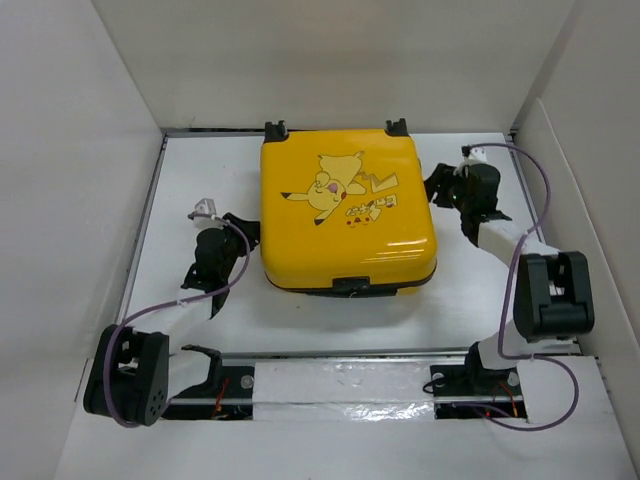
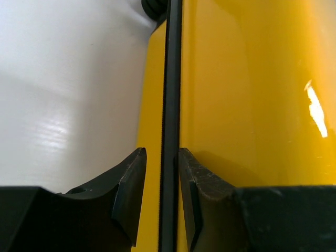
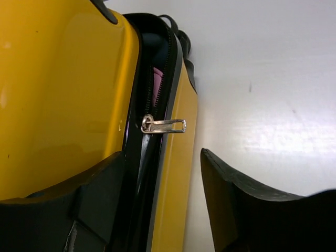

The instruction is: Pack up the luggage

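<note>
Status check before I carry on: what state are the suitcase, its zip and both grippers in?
Bright-yellow hard-shell luggage with Pikachu print: lying flat, lid down.
Black zip seam by left gripper: closed.
Zip by right gripper: open, pink item showing inside.
Silver metal zipper pull: free, ungripped.
Left gripper: narrowly open, straddling the seam.
Right gripper: open wide.

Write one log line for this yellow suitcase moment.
small bright-yellow hard-shell suitcase: lid down, zip partly open | left gripper: straddling zip | right gripper: open, short of silver metal zip pull
</note>
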Motion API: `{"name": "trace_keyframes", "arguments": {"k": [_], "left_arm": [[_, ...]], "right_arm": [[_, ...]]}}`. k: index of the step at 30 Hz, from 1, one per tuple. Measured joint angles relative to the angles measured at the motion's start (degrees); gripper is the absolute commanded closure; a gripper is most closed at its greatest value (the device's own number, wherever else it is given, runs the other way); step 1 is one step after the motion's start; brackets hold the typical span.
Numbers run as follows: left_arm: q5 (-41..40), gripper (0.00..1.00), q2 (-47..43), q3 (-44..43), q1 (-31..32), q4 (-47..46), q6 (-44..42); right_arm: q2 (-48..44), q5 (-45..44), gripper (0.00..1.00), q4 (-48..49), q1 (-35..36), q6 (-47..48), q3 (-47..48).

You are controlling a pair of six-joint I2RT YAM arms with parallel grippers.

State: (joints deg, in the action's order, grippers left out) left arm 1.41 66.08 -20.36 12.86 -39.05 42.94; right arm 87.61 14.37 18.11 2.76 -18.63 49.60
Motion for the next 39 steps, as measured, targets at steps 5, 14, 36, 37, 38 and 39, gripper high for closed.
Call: {"name": "trace_keyframes", "arguments": {"k": [5,14,36,37,38,39], "left_arm": [[-5.29,0.71,-4.92,4.15,2.10,2.14,-2.27],[-22.62,0.67,-16.96,6.58,14.10,12.70,-4.72],[-16.65,0.11,-12.52,-29.59,1.57,17.03,2.01],[-14.29,0.12,-10.38,-30.95,-0.85,16.35,2.91],[-11.78,0.12,-7.87,-31.93,-3.45,15.72,3.91],[-9.42,0.13,-5.40,-32.59,-6.03,15.17,4.72]], "right_arm": [[10.88,0.50,0.40,0.24,3.96,4.33,12.17],[24.39,2.19,0.35,-1.11,7.41,6.97,29.64],[2.10,10.58,0.10,-1.42,18.73,0.90,21.44],[0.07,10.75,0.23,-0.70,18.47,0.63,19.12],[-1.62,10.64,0.48,0.02,17.70,0.50,16.83],[-3.87,10.36,0.99,0.98,16.81,0.11,13.75]]}}
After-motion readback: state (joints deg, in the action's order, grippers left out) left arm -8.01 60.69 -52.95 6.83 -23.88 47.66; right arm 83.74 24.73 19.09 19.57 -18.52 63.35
